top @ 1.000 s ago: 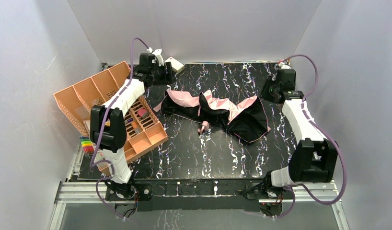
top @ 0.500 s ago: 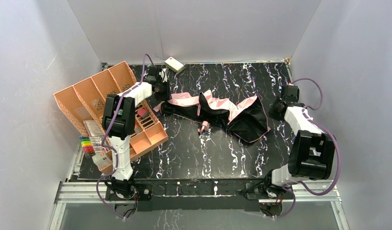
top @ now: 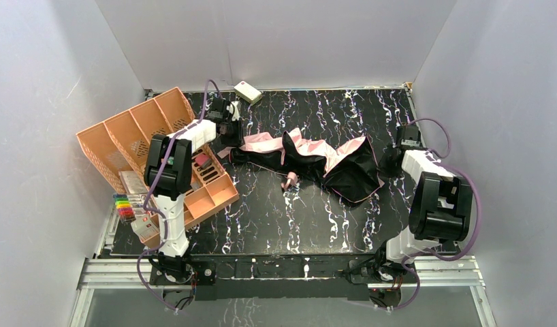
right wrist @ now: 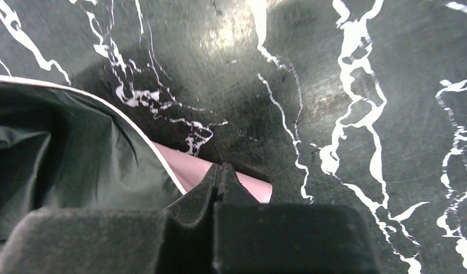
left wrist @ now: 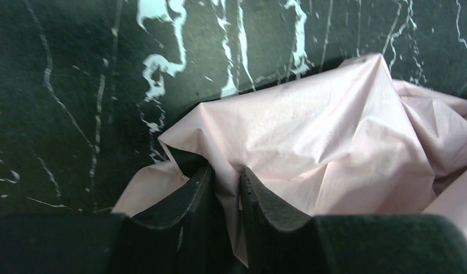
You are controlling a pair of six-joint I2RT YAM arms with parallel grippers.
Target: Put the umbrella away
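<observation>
The umbrella (top: 316, 160) lies spread flat across the middle of the black marbled table, black fabric up with pink folds showing, and its pink handle (top: 289, 179) points toward the near side. At its left end my left gripper (top: 233, 136) is shut on a raised fold of the pink fabric (left wrist: 311, 131), which runs up between the two fingers (left wrist: 226, 181). My right gripper (top: 396, 154) is down at the umbrella's right edge. Its jaws (right wrist: 221, 169) are pressed together on the pink hem (right wrist: 180, 162), beside the black fabric (right wrist: 60, 148).
An orange compartment basket (top: 136, 133) lies tilted at the left, right beside my left arm. A small cream box (top: 247, 91) sits at the far edge. Coloured markers (top: 124, 204) lie near the left front corner. Grey walls close in three sides.
Both arms dropped from the back of the table to the umbrella's two ends. Both sets of jaws closed, the left on a pink fold, the right at the hem.
</observation>
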